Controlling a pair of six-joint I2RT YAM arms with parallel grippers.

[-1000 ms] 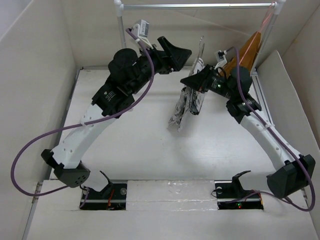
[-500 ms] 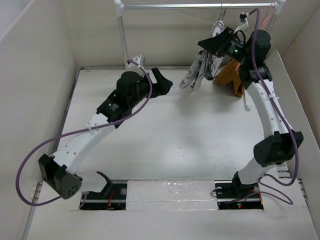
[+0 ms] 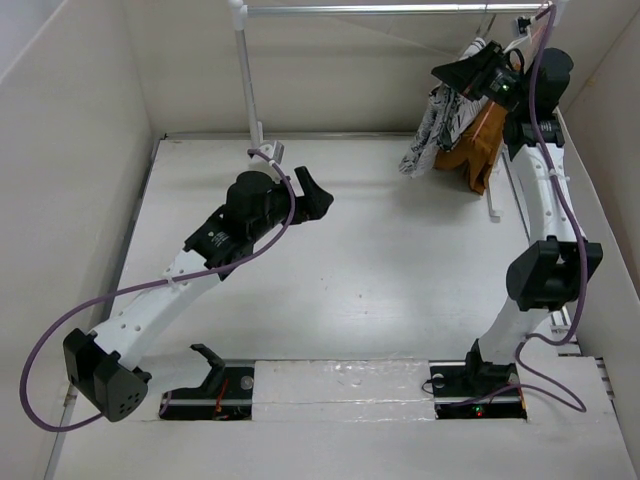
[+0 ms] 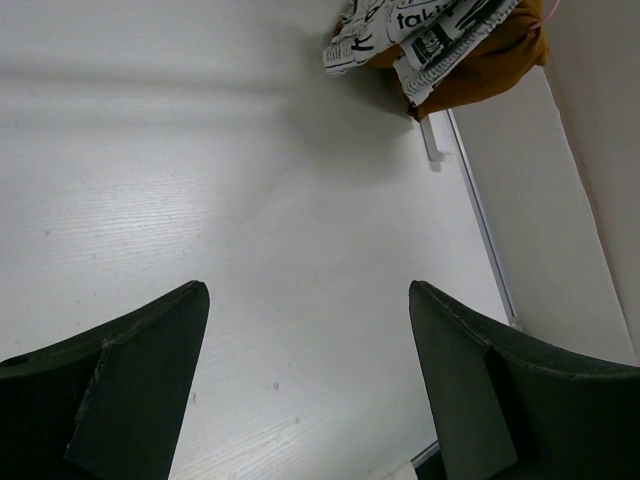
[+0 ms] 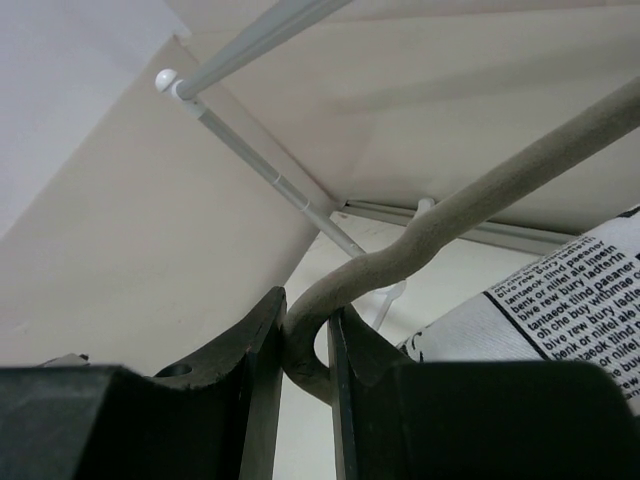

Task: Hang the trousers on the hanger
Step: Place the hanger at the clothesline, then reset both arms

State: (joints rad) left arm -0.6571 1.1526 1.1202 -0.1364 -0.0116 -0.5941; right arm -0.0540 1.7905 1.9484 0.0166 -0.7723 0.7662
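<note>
The trousers (image 3: 438,125), white with black newspaper print, hang in the air at the back right, next to an orange-brown garment (image 3: 473,150). They also show in the left wrist view (image 4: 420,30) and the right wrist view (image 5: 560,300). My right gripper (image 3: 478,68) is raised close under the rail and is shut on the grey wire hanger (image 5: 420,240), its jaws pinching the curved outer end. My left gripper (image 3: 312,190) is open and empty above the middle of the table; its fingers (image 4: 130,370) stand wide apart.
A white rail (image 3: 380,10) on a post (image 3: 245,80) crosses the back. The orange-brown garment hangs on a pinkish hanger (image 3: 530,35) at the rail's right end. White walls enclose the table (image 3: 350,280).
My right arm has lifted the hanger and trousers up and to the right, towards the rail's right end. My left arm has drawn back and lowered towards the table's middle.
</note>
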